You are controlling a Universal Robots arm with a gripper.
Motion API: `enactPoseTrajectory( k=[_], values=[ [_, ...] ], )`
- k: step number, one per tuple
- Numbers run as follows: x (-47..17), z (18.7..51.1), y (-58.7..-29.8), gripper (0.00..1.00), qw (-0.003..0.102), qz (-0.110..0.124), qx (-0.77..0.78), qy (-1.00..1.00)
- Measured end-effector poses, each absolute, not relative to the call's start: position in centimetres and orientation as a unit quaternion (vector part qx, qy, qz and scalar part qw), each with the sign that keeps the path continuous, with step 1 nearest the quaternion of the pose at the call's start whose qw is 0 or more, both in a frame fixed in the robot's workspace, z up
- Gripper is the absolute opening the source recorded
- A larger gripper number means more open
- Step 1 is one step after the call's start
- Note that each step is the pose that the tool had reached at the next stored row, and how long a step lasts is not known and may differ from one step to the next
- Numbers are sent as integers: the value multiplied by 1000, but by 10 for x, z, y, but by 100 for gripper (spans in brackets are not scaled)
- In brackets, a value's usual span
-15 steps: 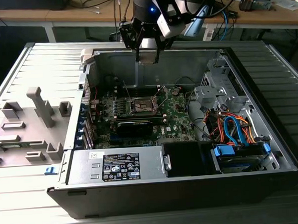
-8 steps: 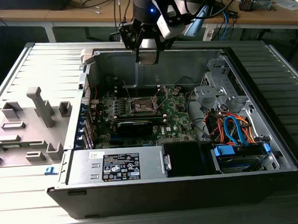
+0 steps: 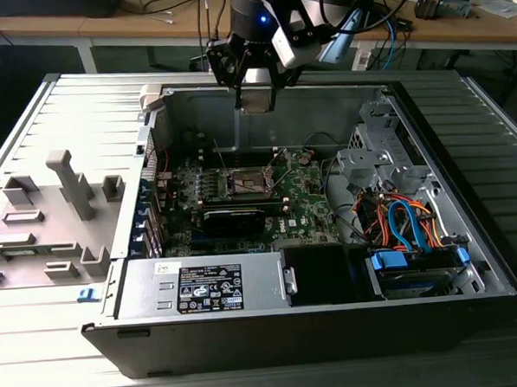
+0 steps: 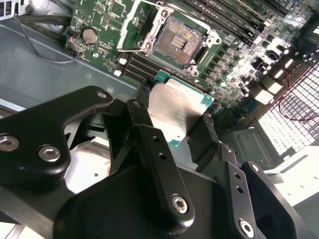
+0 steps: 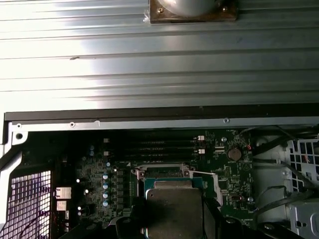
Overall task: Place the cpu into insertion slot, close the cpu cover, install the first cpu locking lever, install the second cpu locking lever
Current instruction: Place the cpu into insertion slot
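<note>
In the exterior view, I'm working over an open computer case [image 3: 323,108] on a ribbed metal surface [image 3: 90,116], with the gripper [image 3: 255,96] hovering above the socket [image 3: 251,183]. In the second wrist view, its fingers [image 4: 139,129] are clamping the chip [image 4: 177,112] by 2 edges. In the first wrist view, I'm judging that the chip needs keeping level and squared to the socket.
</note>
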State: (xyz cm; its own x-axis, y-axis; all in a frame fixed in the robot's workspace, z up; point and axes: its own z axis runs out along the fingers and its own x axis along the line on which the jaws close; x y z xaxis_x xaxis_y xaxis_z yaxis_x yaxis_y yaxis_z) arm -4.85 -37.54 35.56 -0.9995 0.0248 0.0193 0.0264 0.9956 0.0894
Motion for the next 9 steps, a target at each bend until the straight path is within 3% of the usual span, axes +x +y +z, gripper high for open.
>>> enactPoseTrajectory(
  k=[9],
  values=[
    [-49, 354, -377, 55, 9, -45, -13, -999]
  ],
)
